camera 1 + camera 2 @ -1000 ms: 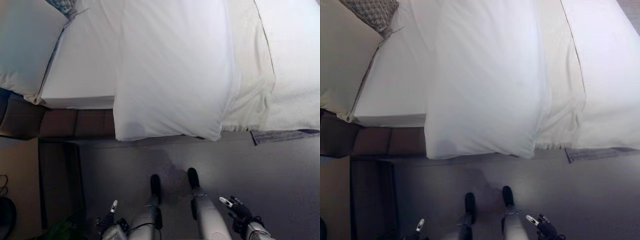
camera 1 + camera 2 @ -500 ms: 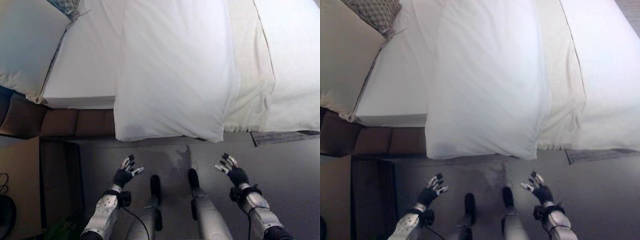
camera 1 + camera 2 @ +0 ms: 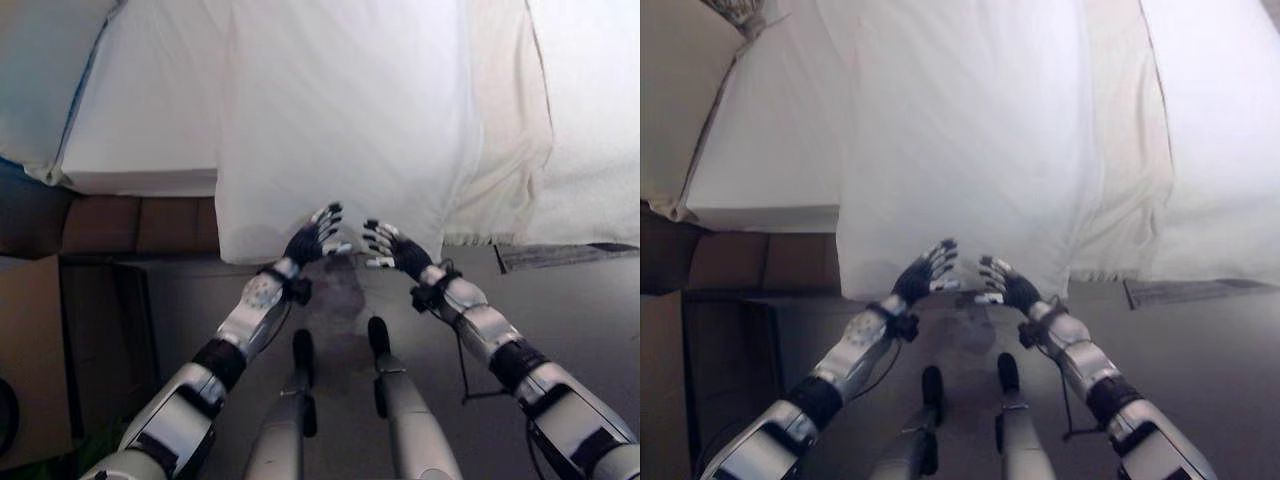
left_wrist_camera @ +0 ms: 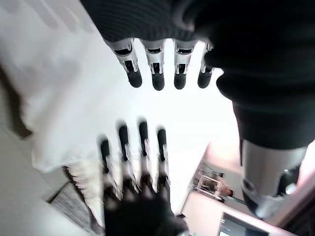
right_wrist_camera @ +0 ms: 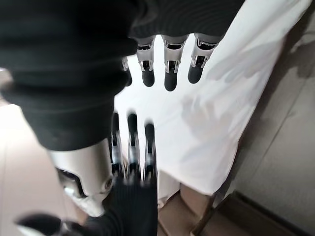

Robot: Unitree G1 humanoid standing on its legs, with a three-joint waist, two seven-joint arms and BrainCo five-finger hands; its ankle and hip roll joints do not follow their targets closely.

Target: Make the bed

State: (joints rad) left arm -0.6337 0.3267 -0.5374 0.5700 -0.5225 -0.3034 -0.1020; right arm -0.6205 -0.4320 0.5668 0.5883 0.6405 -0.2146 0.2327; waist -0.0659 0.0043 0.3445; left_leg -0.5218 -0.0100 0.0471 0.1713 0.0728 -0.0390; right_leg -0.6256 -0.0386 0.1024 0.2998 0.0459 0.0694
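Left eye view: both hands are raised side by side at the near hanging edge of the white duvet (image 3: 340, 110), which drapes over the near side of the bed (image 3: 150, 120). Left hand (image 3: 308, 240) and right hand (image 3: 397, 250) have fingers straight and spread, holding nothing, tips close to the cloth's hem. A cream blanket (image 3: 505, 120) lies to the right of the duvet. Grey floor (image 3: 560, 300) lies below.
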